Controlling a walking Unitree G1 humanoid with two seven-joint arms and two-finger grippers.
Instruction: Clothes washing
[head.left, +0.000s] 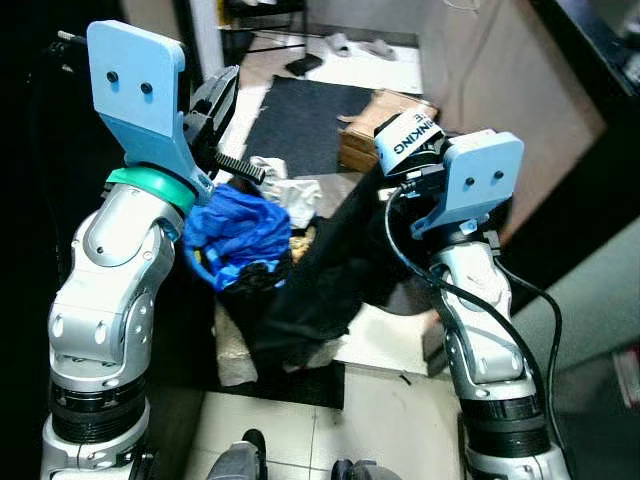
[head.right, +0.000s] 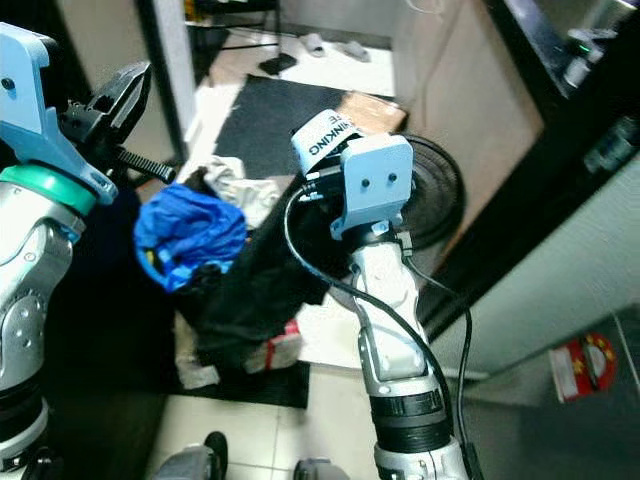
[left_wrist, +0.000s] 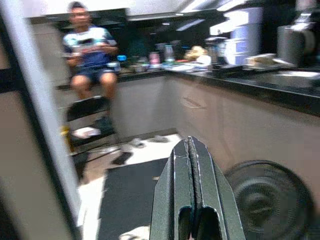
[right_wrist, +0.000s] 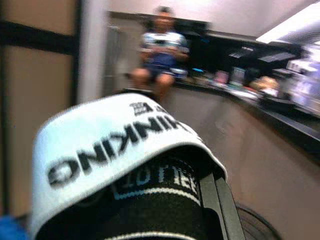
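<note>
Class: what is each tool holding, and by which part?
Right tool: black garment, gripped at its white lettered waistband. Left tool: shut on nothing.

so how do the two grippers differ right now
The left gripper is shut on nothing, its fingers pressed together in the air; the right gripper is shut on a black garment whose white lettered waistband drapes over its fingers. The left sits above the blue cloth; the right holds its garment up beside the pile. Both are raised.

Dark floor mat beyond cardboard box; person seated on counter; slippers near doorway.
</note>
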